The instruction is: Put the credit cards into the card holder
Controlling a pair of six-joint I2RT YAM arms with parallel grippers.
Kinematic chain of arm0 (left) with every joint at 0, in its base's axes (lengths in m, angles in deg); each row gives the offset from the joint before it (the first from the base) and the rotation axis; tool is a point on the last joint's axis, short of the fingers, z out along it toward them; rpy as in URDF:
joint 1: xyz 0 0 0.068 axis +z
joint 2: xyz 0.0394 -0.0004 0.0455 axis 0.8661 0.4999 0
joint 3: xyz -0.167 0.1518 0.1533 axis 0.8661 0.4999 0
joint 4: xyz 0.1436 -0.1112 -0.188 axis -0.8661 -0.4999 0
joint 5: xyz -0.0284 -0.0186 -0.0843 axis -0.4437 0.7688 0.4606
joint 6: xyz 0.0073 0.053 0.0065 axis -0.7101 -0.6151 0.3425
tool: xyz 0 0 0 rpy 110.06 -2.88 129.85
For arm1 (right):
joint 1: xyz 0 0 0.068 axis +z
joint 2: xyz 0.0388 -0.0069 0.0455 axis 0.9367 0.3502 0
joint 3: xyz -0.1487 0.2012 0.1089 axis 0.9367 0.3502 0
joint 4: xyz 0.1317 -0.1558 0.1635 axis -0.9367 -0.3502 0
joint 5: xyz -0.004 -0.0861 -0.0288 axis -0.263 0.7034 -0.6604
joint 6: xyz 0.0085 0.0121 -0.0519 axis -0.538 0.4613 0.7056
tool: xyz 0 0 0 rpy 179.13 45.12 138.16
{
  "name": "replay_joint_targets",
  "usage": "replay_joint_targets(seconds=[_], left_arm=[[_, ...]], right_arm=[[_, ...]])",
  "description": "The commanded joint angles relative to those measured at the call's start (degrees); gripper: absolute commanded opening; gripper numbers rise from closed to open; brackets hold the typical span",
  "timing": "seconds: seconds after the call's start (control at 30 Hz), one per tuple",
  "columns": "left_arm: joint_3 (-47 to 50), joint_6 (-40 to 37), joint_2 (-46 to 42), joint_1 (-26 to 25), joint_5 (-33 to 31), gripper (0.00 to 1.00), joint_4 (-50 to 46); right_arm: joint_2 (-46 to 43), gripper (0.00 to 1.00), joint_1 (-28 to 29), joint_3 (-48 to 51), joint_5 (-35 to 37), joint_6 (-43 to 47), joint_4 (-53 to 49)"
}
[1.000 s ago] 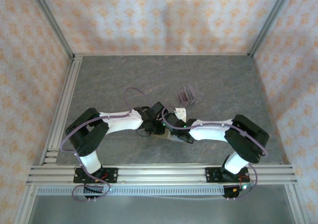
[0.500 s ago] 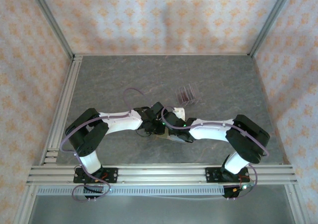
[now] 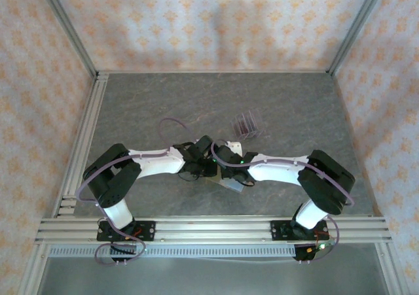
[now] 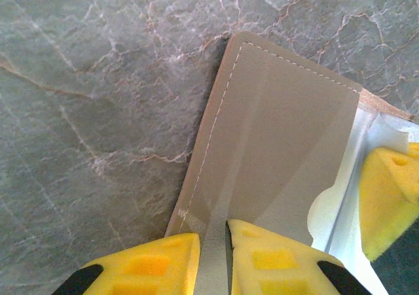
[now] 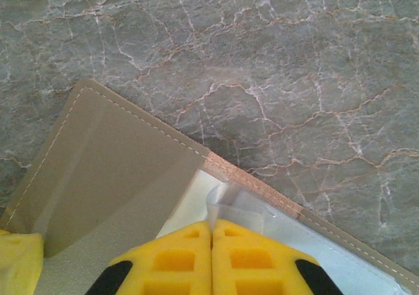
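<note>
We see card holder [image 4: 275, 151] open mid-table, under both wrists, free room all round; left gripper [image 4: 213, 259] narrow, pinching its tan flap; right gripper [image 5: 211, 259] closed at clear pocket edge, grip unclear. One clear stand [image 3: 253, 130] beyond, maroon cards [image 3: 245, 121] inside, count unclear. Grey marble table [image 3: 131, 112], patterned walls [image 3: 196, 20].

Even bright light (soft shadows); close-ups seemingly slightly blurred.

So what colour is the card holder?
The card holder is olive-tan, pale-stitched; clearest from left wrist.
</note>
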Motion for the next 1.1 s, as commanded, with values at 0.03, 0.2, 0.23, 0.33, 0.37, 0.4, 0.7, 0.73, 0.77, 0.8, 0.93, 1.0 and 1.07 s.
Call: replay_joint_targets(seconds=[0.03, 0.2, 0.23, 0.33, 0.37, 0.4, 0.7, 0.73, 0.77, 0.8, 0.93, 1.0, 1.07], left_arm=[[2.67, 1.33, 1.4, -2.13, -1.96, 0.21, 1.61], [3.53, 1.54, 0.74, -2.64, -1.96, 0.21, 2.09], [3.62, 1.63, 0.77, -2.8, -1.8, 0.21, 2.14], [3.88, 1.79, 0.61, -3.04, -1.53, 0.21, 2.3], [3.97, 1.8, 0.41, -3.15, -1.64, 0.21, 2.31], [3.98, 1.8, 0.32, -3.22, -1.7, 0.21, 2.32], [4.41, 2.23, -0.85, -3.88, -2.11, 0.21, 2.19], [4.42, 2.24, -1.23, -4.07, -2.35, 0.21, 1.97], [4.37, 2.24, -1.48, -4.15, -2.57, 0.22, 1.76], [4.33, 2.16, -1.75, -4.27, -2.86, 0.22, 1.4], [3.93, 1.88, -2.6, -4.31, -3.68, 0.22, 0.04], [3.79, 1.71, -2.82, -4.32, -3.7, 0.22, -0.24], [3.67, 1.54, -3.21, -4.31, -3.71, 0.22, -0.49]], right_arm=[[0.09, 0.11, -0.95, -3.93, -4.12, -0.23, 4.65], [1.8, 0.14, -1.54, -5.16, -5.04, -0.26, 5.46], [2.29, 0.14, -1.68, -5.34, -4.85, -0.27, 5.64], [3.35, 0.14, -1.99, -6.01, -5.22, -0.25, 6.05], [3.41, 0.14, -2.07, -6.13, -5.16, -0.32, 6.38], [3.38, 0.14, -2.08, -6.16, -5.01, -0.36, 6.52], [3.31, 0.15, -2.42, -7.88, -4.79, -0.13, 6.48], [3.27, 0.16, -2.46, -8.06, -4.87, -0.06, 6.55], [3.28, 0.17, -2.43, -8.16, -4.91, -0.01, 6.63], [3.27, 0.18, -2.43, -8.34, -5.04, 0.07, 6.79], [3.48, 0.19, -2.44, -8.78, -5.27, 0.3, 6.88], [3.58, 0.19, -2.51, -8.95, -5.23, 0.32, 6.8], [3.57, 0.19, -2.52, -8.92, -5.18, 0.29, 6.71]])
